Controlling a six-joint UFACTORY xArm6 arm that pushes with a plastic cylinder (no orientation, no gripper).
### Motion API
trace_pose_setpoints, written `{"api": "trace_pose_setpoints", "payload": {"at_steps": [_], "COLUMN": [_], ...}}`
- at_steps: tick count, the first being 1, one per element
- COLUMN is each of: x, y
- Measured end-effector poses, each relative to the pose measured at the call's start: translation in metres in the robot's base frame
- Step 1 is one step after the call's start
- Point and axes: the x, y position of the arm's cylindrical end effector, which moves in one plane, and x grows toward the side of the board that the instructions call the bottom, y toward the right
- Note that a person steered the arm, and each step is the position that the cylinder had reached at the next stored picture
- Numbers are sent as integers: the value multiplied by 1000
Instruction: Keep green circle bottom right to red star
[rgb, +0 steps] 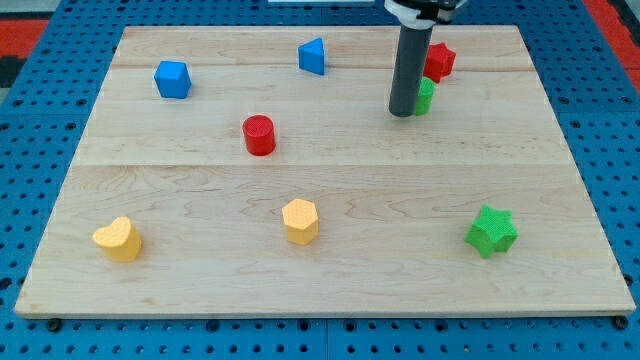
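The red star (440, 61) lies near the view's top right of the wooden board. The green circle (425, 95) sits just below it and slightly to the left, touching or nearly touching it, and is partly hidden behind my rod. My tip (403, 112) rests on the board right at the green circle's left side, in contact with it or very close.
A blue triangle (313, 56) and a blue cube-like block (172, 79) lie near the top. A red cylinder (259, 134) sits left of centre. A yellow heart (118, 239), a yellow hexagon (300, 220) and a green star (491, 231) lie along the bottom.
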Motion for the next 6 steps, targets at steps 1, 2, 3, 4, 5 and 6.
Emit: {"api": "trace_pose_setpoints", "payload": {"at_steps": [1, 2, 3, 4, 5, 6], "x": [0, 1, 4, -1, -5, -10], "y": [0, -2, -20, -24, -7, 11]}}
